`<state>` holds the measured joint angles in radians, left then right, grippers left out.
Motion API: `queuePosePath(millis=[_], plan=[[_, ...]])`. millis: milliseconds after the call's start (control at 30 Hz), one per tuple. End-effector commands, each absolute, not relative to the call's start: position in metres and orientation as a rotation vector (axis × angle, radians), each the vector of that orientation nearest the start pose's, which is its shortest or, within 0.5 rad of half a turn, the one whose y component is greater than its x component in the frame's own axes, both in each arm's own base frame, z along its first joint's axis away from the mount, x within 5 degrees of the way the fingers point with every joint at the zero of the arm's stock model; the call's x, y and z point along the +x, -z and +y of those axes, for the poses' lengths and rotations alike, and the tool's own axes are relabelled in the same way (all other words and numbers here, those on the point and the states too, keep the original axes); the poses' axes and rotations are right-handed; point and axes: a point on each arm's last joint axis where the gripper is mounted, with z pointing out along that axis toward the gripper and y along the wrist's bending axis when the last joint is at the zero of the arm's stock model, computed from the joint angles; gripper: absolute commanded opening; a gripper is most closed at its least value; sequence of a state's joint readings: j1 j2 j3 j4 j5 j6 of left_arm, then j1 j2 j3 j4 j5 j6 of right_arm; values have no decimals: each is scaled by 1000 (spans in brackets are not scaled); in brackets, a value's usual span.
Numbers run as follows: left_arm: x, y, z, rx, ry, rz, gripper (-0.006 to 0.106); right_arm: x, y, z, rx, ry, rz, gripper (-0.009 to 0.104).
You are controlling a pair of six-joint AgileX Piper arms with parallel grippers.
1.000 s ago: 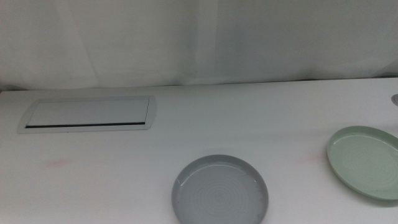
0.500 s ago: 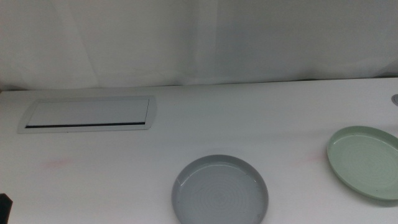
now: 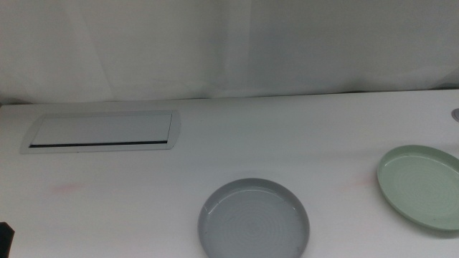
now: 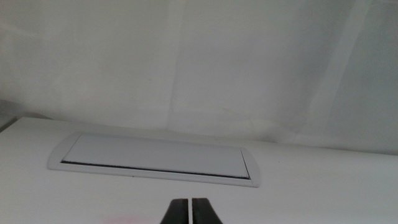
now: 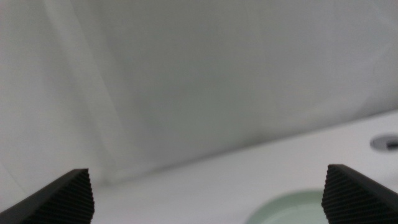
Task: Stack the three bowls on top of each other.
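Grey-blue bowl (image 3: pixel 254 218) and mint bowl (image 3: pixel 422 186) lie apart on the desk (image 3: pixel 287 136), unstacked, cream bowl unseen; left claw (image 4: pixel 191 211) clenched, right claw (image 5: pixel 208 190) spread wide short of the mint bowl, likely readying a grasp.

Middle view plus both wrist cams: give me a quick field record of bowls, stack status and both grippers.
grey-blue bowl: on the table, near front centre, nothing on it
mint green bowl: on the table at the right, apart from the grey-blue one
cream-white bowl: not in any view
stack status: not started
left gripper: fingers together, empty, facing the white panel; a dark tip at middle view's bottom-left corner
right gripper: fingers wide apart, empty, held high, short of the mint green bowl
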<state>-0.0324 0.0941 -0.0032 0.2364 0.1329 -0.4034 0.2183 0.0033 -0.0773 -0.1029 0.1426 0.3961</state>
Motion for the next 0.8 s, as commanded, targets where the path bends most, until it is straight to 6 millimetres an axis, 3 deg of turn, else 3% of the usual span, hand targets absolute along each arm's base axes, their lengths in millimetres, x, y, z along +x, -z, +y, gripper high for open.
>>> queuePosePath(millis=[0,233,333,633,767], plan=[[64,-186,0,-153,138,1714,-3,44,-253,7,63,-364,1545,103],[64,-186,0,-153,138,1714,-3,48,-315,3,-92,-108,1761,103],[64,-186,0,-153,138,1714,-3,67,-338,1,-122,5,1901,103],[64,-186,0,-153,138,1714,-3,132,-345,5,-44,123,2126,103],[64,-186,0,-151,139,1709,-3,165,-341,11,-58,178,2329,103]])
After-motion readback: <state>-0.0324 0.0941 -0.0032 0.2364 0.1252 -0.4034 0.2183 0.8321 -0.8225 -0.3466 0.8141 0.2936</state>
